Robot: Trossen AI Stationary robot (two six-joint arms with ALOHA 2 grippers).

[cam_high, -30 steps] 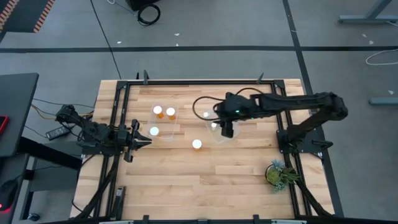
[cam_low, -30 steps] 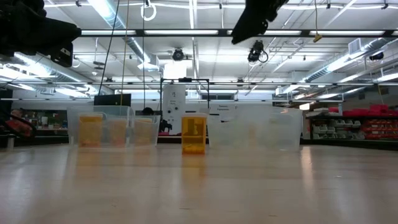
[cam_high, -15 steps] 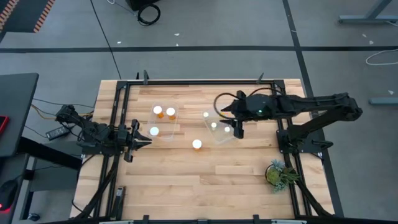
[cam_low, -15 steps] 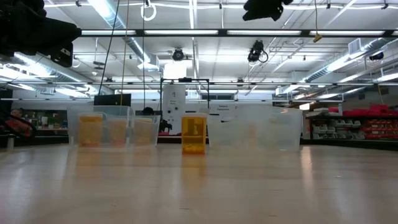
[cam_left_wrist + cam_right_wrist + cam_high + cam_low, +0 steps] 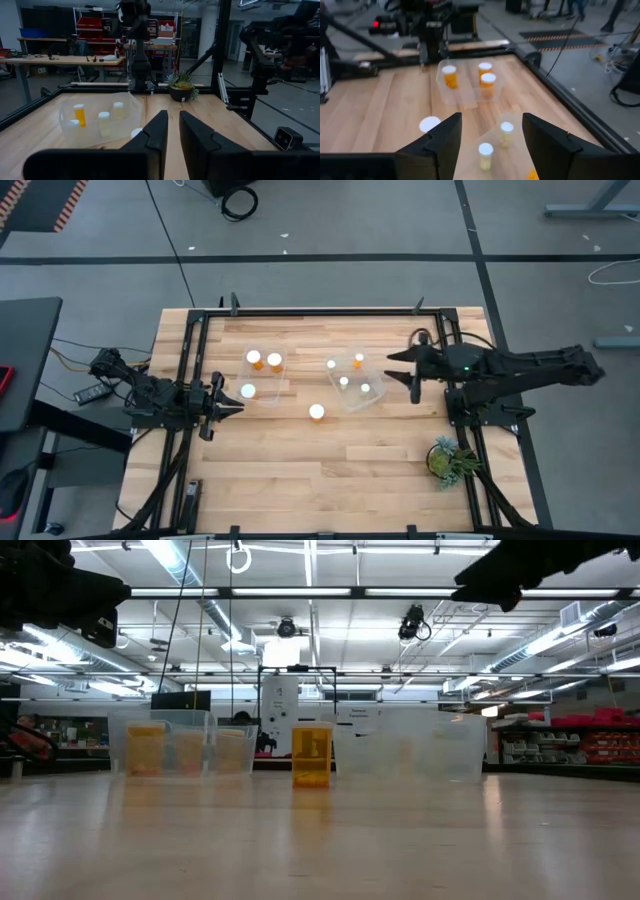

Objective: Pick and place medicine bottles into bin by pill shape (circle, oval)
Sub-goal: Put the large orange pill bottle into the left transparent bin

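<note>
- while the high view looks straight down, the right gripper (image 5: 412, 383) hangs empty with its fingers spread, just beside the right bin (image 5: 352, 384), which holds four medicine bottles (image 5: 344, 382). the left bin (image 5: 262, 376) holds three more, and one loose bottle (image 5: 317, 412) stands on the table (image 5: 300, 470) between the bins. the left gripper (image 5: 222, 406) waits at the table's left edge, fingers clenched on nothing.
- across the low view, the loose bottle (image 5: 312, 754) stands upright in front of both clear bins, with a dark piece of arm only at the top edge.
- from the left wrist view, the left fingers (image 5: 156, 131) nearly touch each other; past them lie the right bin (image 5: 97, 120), a white cap (image 5: 136, 132) and a small green plant (image 5: 181, 86).
- through the right wrist view, the right fingers (image 5: 547, 137) stand well apart over the near bin, the loose bottle's cap (image 5: 429, 123) shows beside one finger, and the far bin (image 5: 467, 80) lies beyond.
- judging the step in hand: the loose bottle is the last to sort. to do it well, come down from above with the jaws wide, centre them on the cap, close on the body below the cap, lift straight, and clear the bin wall before letting go. its pill shape cannot be told here.
</note>
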